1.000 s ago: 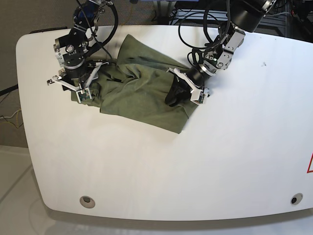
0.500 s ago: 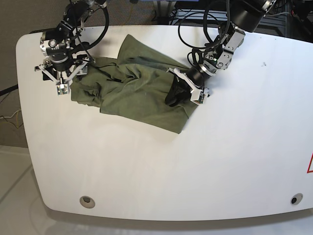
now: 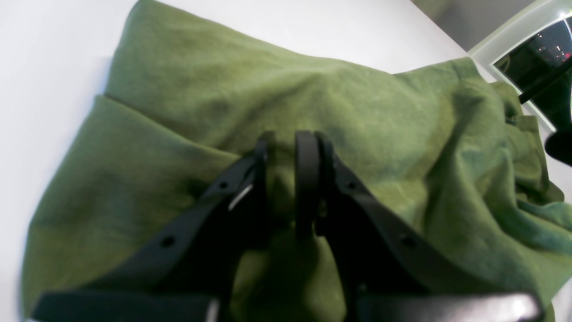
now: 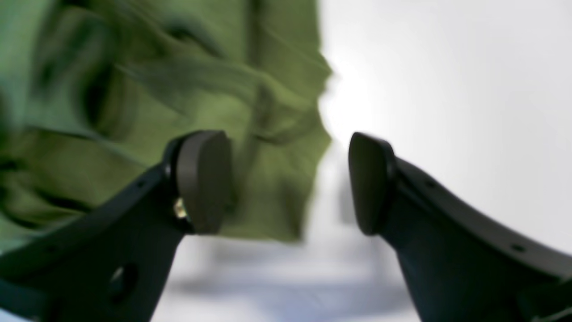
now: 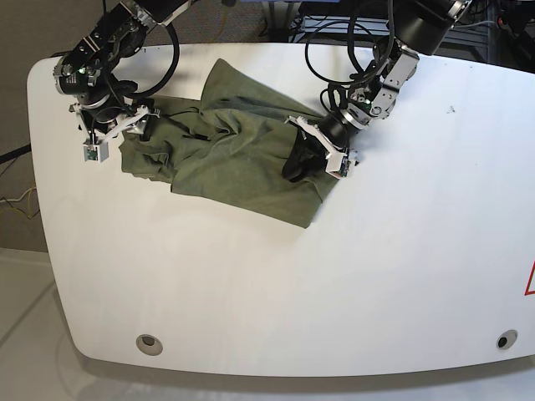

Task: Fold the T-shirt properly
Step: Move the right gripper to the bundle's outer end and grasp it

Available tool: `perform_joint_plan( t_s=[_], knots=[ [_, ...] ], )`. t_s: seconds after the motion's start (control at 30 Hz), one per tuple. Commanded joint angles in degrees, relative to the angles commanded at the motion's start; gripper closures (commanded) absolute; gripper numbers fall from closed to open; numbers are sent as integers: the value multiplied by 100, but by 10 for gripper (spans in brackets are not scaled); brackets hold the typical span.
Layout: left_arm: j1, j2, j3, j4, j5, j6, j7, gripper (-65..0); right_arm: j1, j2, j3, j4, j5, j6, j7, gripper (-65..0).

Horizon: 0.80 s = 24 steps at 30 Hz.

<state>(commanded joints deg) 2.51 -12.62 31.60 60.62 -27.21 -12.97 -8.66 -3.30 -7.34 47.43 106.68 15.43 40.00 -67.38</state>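
Since a moment ago the right pincer point(image 4: 290, 183) has drawn off the olive T-shirt point(image 5: 242, 159) toward the worktop point(image 5: 376, 276) edge, fingers apart and empty; the shirt lies crumpled there, left pincer point(image 3: 286, 179) clamped on a raised fold

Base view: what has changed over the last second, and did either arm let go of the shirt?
The right gripper has swung off the T-shirt toward the table's edge, on that view's left; it is open and empty, beside the crumpled end of the cloth. The left gripper has not moved and stays shut on a fold of the shirt. The shirt's outline looks much the same.
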Motion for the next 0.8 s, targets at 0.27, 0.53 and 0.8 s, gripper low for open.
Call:
perform_joint_plan(
  t_s=[0.27,0.53,0.8],
  knots=[
    [44,-9,-9,0,0,0,0,-73,79,105,0,-730,668,0,-9,-406],
    [53,-18,-9,0,0,0,0,-73,167,510,0,-1890,1248,0,114,-401],
    [53,-26,-9,0,0,0,0,-73,176,571,-26,-2110,1284,0,431,-401]
  ],
)
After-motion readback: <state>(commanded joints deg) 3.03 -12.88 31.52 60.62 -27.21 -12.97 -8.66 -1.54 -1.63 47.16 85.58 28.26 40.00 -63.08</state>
